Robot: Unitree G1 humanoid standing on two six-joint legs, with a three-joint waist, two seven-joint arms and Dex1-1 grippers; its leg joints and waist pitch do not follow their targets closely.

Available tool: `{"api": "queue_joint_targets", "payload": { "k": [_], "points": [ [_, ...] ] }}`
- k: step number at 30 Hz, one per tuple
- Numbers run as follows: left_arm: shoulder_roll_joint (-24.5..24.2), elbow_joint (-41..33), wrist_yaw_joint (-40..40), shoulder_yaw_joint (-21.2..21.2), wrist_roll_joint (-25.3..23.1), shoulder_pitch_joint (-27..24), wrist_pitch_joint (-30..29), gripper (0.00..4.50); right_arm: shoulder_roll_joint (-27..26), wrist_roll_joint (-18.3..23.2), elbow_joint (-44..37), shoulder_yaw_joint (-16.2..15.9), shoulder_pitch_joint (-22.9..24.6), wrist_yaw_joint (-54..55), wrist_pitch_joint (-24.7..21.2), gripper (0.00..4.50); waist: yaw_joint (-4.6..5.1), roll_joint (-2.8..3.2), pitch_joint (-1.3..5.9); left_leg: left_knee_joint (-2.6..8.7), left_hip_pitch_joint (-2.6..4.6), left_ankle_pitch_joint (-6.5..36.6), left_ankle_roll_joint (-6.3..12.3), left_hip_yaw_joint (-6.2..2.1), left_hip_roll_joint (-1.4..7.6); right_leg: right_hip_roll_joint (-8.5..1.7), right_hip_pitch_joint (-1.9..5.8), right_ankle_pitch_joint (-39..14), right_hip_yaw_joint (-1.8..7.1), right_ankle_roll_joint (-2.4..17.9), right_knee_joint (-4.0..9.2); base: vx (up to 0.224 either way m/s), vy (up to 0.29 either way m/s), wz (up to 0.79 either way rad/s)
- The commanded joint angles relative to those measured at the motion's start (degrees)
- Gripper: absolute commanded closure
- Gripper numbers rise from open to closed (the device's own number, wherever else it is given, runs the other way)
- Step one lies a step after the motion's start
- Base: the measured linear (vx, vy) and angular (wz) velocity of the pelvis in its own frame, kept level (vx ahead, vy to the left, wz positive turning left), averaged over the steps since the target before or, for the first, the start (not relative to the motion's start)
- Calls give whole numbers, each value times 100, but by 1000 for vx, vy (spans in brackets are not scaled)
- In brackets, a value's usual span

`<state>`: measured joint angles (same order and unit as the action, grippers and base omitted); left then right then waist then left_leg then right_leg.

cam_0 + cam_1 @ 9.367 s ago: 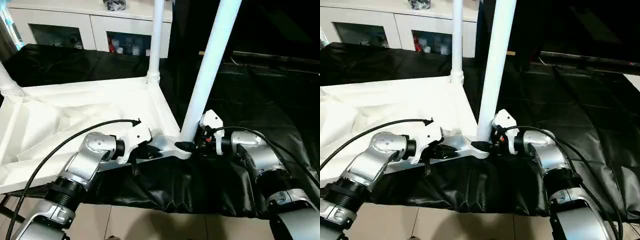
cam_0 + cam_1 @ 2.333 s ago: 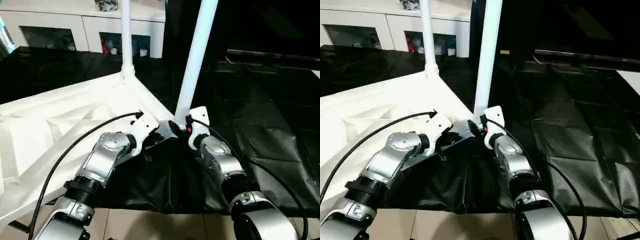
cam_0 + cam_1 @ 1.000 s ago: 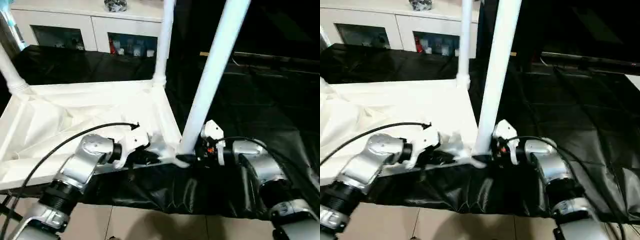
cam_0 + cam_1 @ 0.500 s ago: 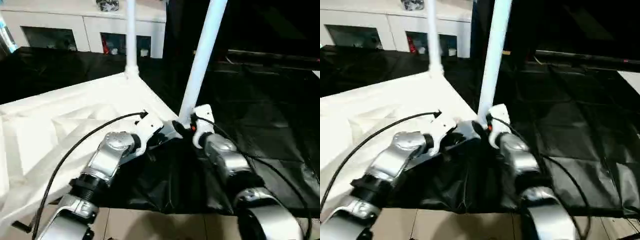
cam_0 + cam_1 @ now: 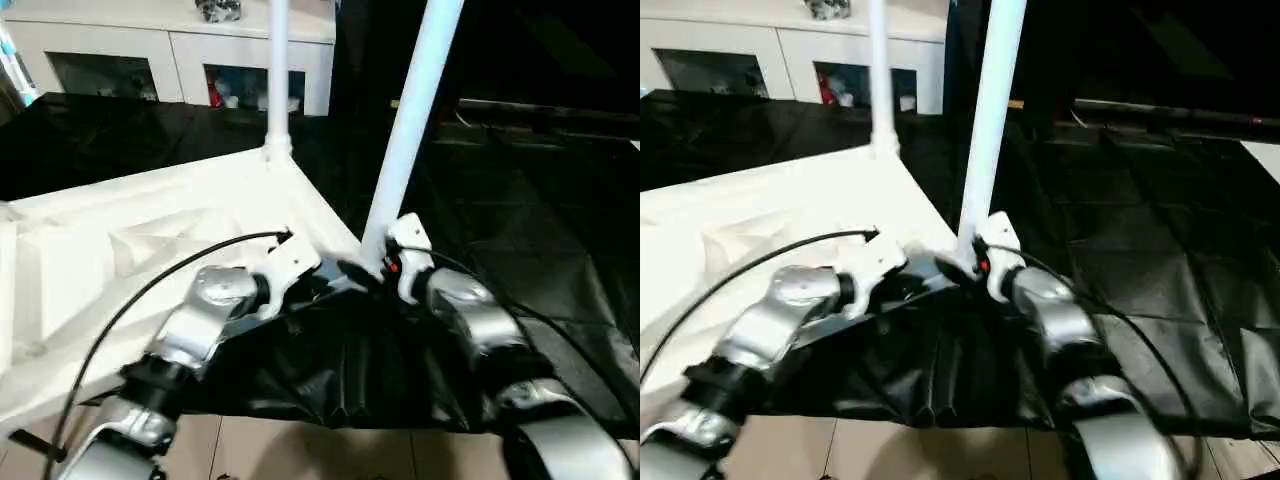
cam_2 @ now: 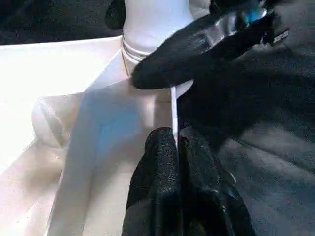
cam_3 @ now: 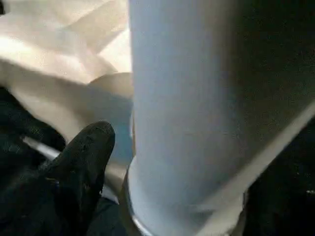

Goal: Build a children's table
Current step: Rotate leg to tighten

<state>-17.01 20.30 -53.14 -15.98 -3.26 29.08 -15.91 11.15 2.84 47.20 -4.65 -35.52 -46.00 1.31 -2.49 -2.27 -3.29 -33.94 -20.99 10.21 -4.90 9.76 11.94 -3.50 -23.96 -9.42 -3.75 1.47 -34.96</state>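
— What's on the left?

— The white tabletop [image 5: 150, 230] lies upside down on a desk [image 5: 560, 230] draped in black sheeting, its ribbed underside facing up. Behind it stands a white cabinet [image 5: 180, 60] with glass doors.

— And the left gripper [image 6: 176, 142]?

— It is clenched on the thin edge of the tabletop's rim, right by the near corner; the left wrist view shows the white edge pinched between its two black fingers.

— What stands in the middle?

— Two white legs rise from the corner sockets: a far leg [image 5: 277, 70] at the back corner, and a near leg [image 5: 410, 120] upright in the near corner socket.

— And to the right?

— The right gripper [image 5: 372, 272] sits at the foot of the near leg, just above the socket. One black finger [image 7: 83, 157] shows beside the tube, and the gripper has opened.
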Motion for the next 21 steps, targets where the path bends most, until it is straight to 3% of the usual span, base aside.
{"api": "queue_joint_targets", "payload": {
  "k": [1,3,5,9,16,21],
  "points": [
    [-1,-337,-431,-134,319,9,327,450,217,34,-202,-209,120,-616,8,48,4,-30,380,380,31,1324,278,15,124,-386,343,-1524,258,1148,441,0,0,0],
    [-124,-350,-599,-157,330,0,370,450,380,131,-368,-314,210,-1112,-51,48,-29,-3,385,372,30,1286,342,11,131,-397,350,-1517,267,1119,435,0,0,0],
    [-265,-352,-803,-150,361,-8,393,450,556,202,-567,-439,320,-1686,-165,48,-43,-27,390,368,30,1203,372,15,129,-391,349,-1440,263,1138,423,0,0,0],
    [-406,-328,-1003,-136,384,-28,416,450,732,252,-804,-606,477,-2323,-216,98,-88,-10,380,372,53,1205,356,18,143,-398,328,-1522,268,1130,436,0,0,0],
    [-504,-384,-1235,-176,491,-52,384,450,865,402,-1098,-765,599,-2888,-389,158,-119,-12,379,379,51,1236,316,10,144,-397,328,-1600,261,1128,435,0,0,0],
    [-567,-447,-1355,-180,541,-124,352,450,813,401,-1192,-792,682,-2968,-455,175,-114,-48,387,375,34,1120,320,10,135,-394,340,-1488,256,1134,409,0,0,0]
  ]
}}
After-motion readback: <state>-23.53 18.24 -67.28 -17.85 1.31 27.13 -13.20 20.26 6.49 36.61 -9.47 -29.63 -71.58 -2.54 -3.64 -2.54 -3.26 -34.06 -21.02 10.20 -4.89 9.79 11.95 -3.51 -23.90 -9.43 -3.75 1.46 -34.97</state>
